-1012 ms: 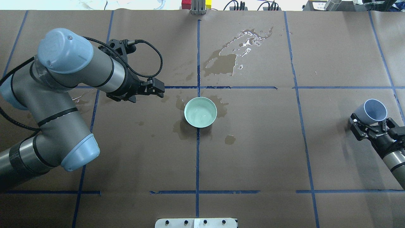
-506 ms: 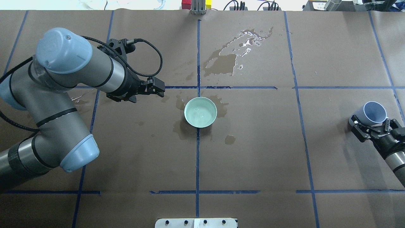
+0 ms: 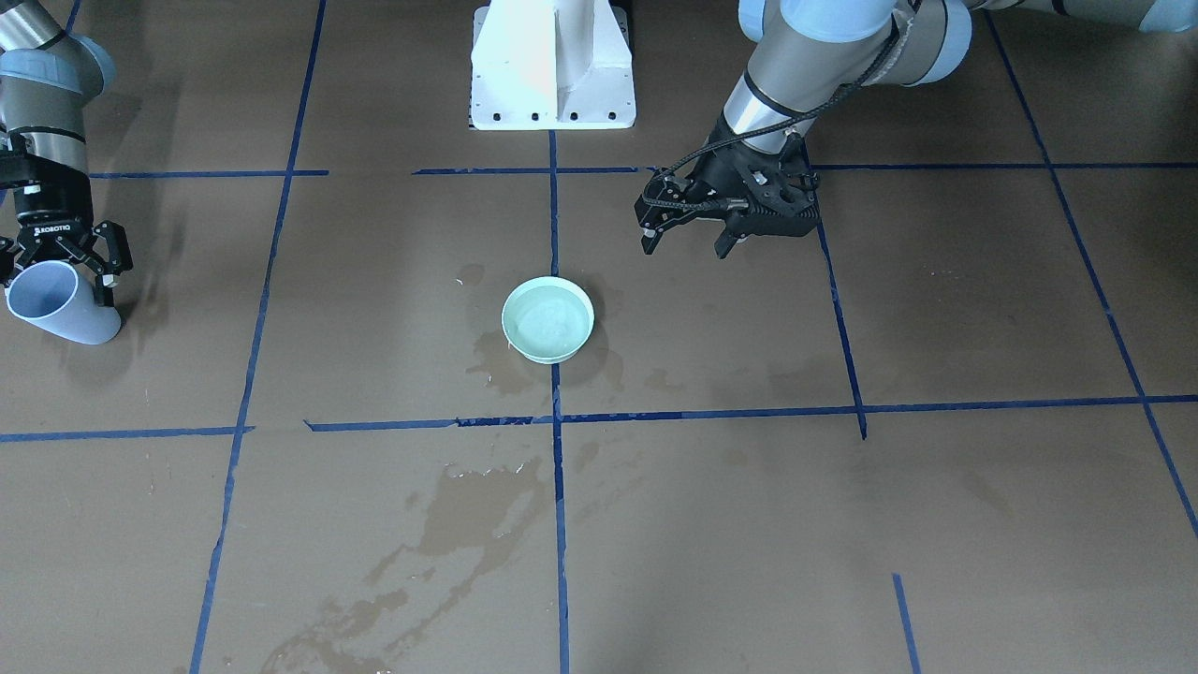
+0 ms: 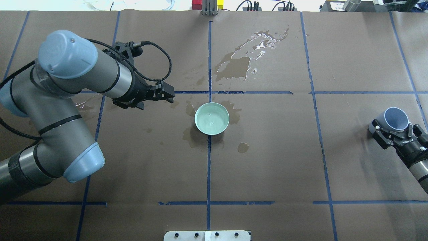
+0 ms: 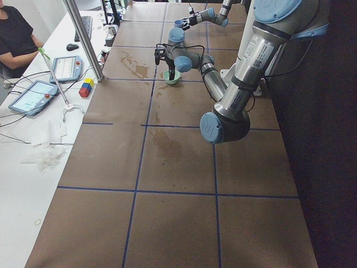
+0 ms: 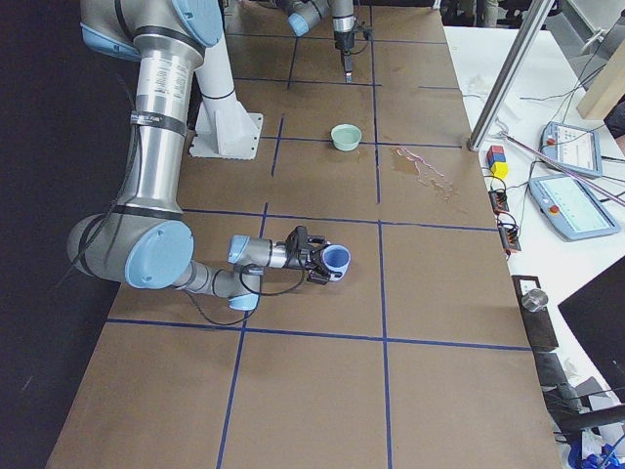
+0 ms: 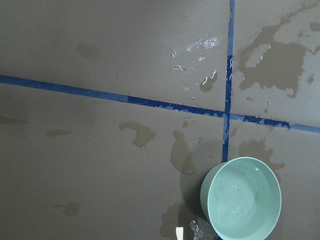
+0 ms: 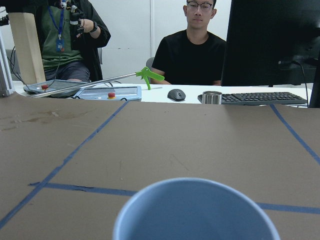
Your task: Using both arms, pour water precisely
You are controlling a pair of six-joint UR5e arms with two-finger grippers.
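The water (image 4: 211, 121) lies as a pale, faintly rippled sheen inside a mint-green bowl (image 4: 212, 118) that sits on the brown paper table cover (image 4: 267, 160), on the blue tape line (image 4: 208, 167) running down the middle and just below where it crosses another tape line. Dark wet stains (image 4: 234, 65) ring the bowl and spread in a larger glinting patch farther from the robot. The left wrist view shows the bowl (image 7: 241, 197) low in the picture with the tape cross above it and small puddles around. The left gripper (image 4: 166, 94) hangs near the bowl, to its left in the overhead view and apart from it, its fingers spread and holding nothing; the front view shows the same gripper (image 3: 686, 241) pointing down above the table, its two fingertips clearly separated. The left arm (image 4: 67, 100) bends in from the left edge with a black cable (image 4: 160, 60) looping over its wrist. Well away, at the right edge of the table, the right gripper (image 4: 393, 131) is open around a pale blue cup (image 4: 394, 118), which stands with its open mouth turned up. In the front view the cup (image 3: 58, 304) stands on the table at the gripper's fingers. The right wrist view looks over the cup's rim (image 8: 195, 210) toward a white desk with two people, a keyboard (image 8: 262, 98) and a monitor (image 8: 272, 42).
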